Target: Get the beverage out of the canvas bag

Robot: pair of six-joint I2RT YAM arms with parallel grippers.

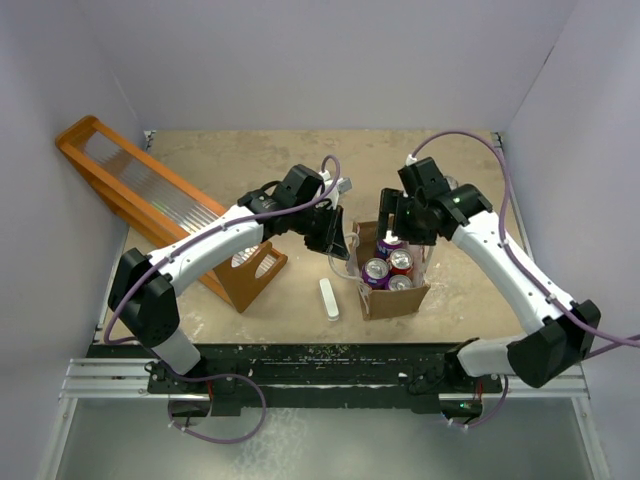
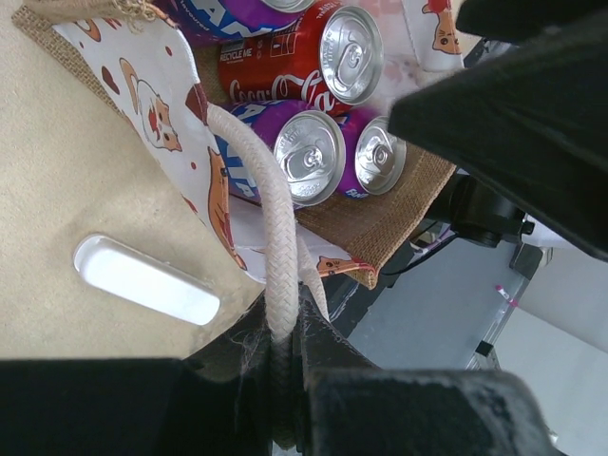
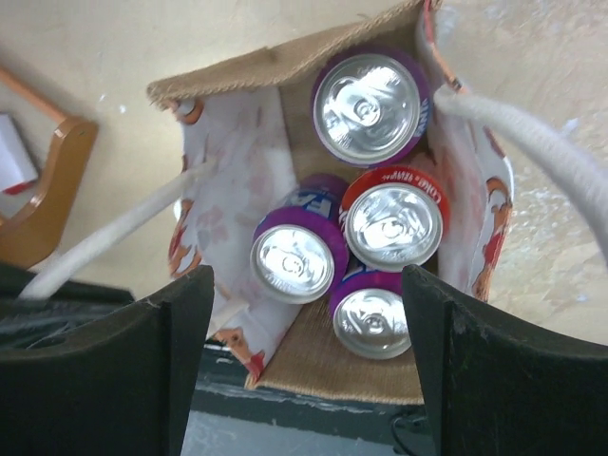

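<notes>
My left gripper (image 2: 285, 385), closed tight on the handle (image 2: 271, 218) of the bag (image 3: 223, 76); my right gripper (image 3: 304, 299), jaws spread wide, above the cans (image 3: 394, 223).

A readable mark — "Coca-Cola" on the red can (image 2: 302, 63).

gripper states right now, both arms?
left gripper: shut on the white rope handle of the bag.
right gripper: open, empty, over the cans in the bag.
</notes>
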